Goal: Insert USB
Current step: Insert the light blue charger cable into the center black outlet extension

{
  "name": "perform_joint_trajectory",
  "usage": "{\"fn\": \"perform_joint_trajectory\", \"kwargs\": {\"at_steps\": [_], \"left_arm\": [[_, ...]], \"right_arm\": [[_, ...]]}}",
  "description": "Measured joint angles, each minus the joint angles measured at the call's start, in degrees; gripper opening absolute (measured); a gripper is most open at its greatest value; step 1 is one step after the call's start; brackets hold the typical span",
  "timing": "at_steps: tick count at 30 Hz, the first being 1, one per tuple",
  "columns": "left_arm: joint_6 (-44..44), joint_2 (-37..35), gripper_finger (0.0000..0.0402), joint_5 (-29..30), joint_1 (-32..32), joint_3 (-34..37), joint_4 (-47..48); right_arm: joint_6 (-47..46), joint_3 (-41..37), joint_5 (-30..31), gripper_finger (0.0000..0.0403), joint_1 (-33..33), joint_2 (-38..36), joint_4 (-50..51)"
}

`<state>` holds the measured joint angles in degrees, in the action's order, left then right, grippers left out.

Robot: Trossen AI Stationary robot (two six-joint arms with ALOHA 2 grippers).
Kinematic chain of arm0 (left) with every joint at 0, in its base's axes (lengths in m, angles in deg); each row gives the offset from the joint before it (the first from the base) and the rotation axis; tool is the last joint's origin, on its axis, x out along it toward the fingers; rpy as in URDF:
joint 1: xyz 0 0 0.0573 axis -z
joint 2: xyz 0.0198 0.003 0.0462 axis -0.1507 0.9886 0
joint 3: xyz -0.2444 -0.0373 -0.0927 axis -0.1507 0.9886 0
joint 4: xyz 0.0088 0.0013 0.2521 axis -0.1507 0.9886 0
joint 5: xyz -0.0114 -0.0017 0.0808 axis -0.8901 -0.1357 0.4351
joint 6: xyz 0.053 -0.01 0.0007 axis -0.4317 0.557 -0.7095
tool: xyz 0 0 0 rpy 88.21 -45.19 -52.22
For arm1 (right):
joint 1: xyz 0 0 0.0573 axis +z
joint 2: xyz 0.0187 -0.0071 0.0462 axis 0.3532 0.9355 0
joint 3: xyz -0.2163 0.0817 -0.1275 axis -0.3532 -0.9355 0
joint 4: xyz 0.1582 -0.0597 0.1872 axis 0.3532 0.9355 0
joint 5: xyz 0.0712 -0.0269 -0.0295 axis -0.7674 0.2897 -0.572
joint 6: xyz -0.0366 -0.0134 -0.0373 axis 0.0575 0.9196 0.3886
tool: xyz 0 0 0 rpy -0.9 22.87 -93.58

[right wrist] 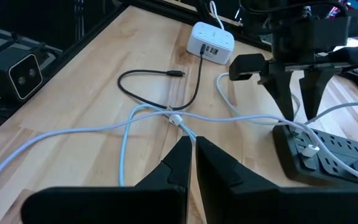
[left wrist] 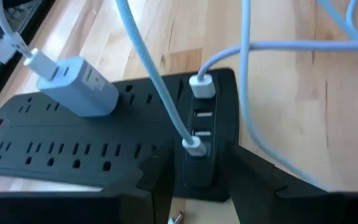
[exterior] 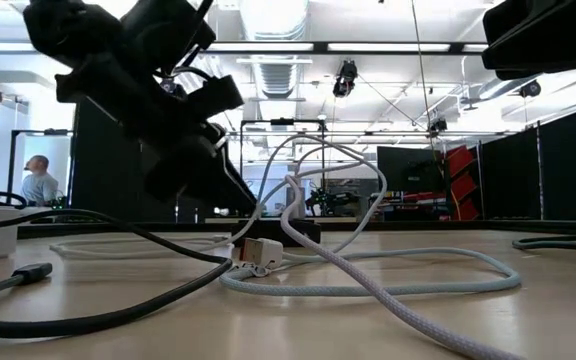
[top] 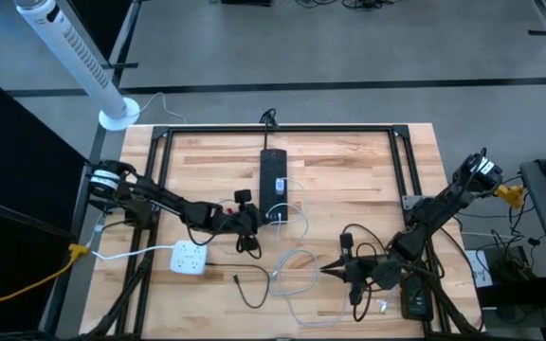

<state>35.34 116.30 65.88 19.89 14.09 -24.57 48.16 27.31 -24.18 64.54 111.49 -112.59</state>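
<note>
A black power strip (top: 272, 175) lies lengthwise in the middle of the table, with its USB ports at the near end (left wrist: 199, 134). Two white USB plugs sit in those ports, one (left wrist: 202, 86) above the other (left wrist: 193, 147), and their pale cables run off over the table. My left gripper (left wrist: 204, 186) hangs open just over that end (right wrist: 299, 115). Its fingers stand on either side of the lower plug without touching it. My right gripper (right wrist: 191, 155) is shut and empty, held well above the table's near right (top: 335, 270).
A white charger (left wrist: 79, 93) is plugged into the strip's top. A white hub (top: 189, 257) with a black cable (top: 249, 284) lies near left. Pale cable loops (top: 297, 270) cover the near middle. A black device (top: 415, 301) sits near right, and a metal frame (top: 159, 142) edges the table.
</note>
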Motion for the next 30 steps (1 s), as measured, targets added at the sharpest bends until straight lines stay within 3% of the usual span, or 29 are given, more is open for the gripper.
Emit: {"fn": "perform_joint_trajectory", "kwargs": {"at_steps": [7,19,30], "left_arm": [[0.0,1.8,0.0122,0.1,-0.2,1.2,-4.8],[-1.4,4.6,0.0041,0.0,-0.9,0.9,-9.0],[-1.3,4.0,0.0073,0.0,-0.8,0.9,-9.4]], "right_arm": [[0.0,0.0,0.0,0.0007,0.0,0.0,-0.1],[-0.3,0.0,0.0,0.0007,0.0,0.0,0.4],[-0.4,0.0,0.0,0.0007,0.0,0.0,0.4]]}}
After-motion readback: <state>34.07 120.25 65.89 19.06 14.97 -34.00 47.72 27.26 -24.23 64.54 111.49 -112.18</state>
